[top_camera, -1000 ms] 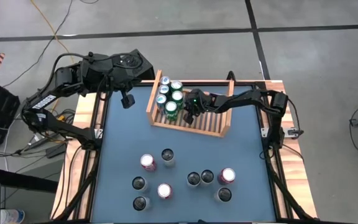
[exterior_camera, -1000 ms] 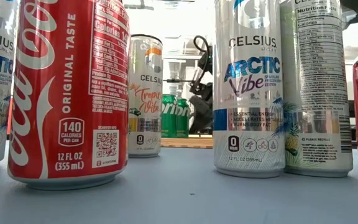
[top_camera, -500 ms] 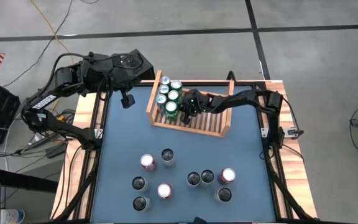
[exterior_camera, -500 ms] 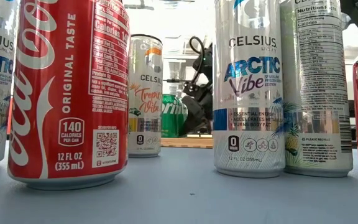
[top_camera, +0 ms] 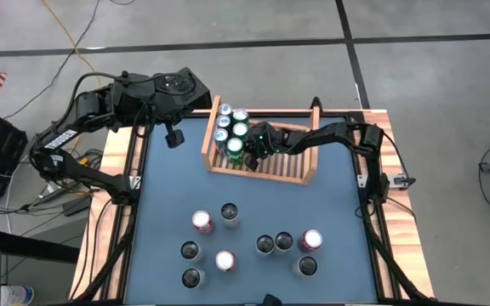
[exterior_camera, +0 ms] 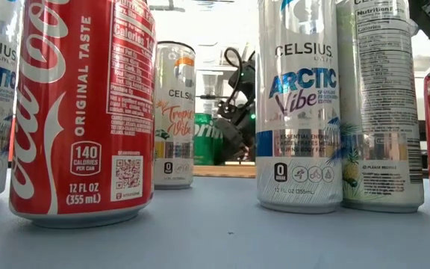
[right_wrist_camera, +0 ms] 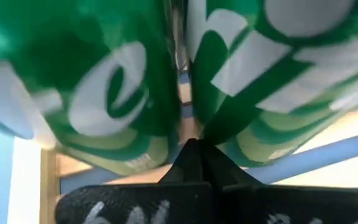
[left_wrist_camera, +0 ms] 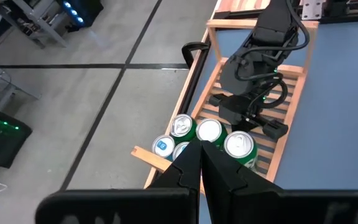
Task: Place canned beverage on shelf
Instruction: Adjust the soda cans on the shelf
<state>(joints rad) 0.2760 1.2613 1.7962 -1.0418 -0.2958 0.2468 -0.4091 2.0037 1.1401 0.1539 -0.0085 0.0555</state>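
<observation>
The left hand point(top_camera: 173, 138) hangs over the tabletop's point(top_camera: 330, 204) far left corner, its fingers pressed together with nothing between them, just left of the shelf point(top_camera: 300, 176).

The shelf sits along the far edge of the tabletop, a little left of centre and slightly turned. Its left end carries six upright cans: three blue-topped cans point(top_camera: 224, 116) at the far left and three green cans point(top_camera: 236, 146) beside them. The rest of its slatted base lies bare.

The right hand point(top_camera: 253, 155) reaches in from the far right corner, low over the shelf's slats, and its tips sit against the green cans. Its fingers are closed together and hold nothing; in the right wrist view the closed tips point at the seam between two green cans point(right_wrist_camera: 110, 81) filling the frame.

Across the near half of the tabletop stand loose cans, well apart from the shelf: two red-topped cans point(top_camera: 202, 222) and dark-topped cans point(top_camera: 190, 251) at the left, another red-topped one point(top_camera: 311, 240) at the right. In the low view a red cola can point(exterior_camera: 84, 112) and tall white cans point(exterior_camera: 298, 104) stand closest.
</observation>
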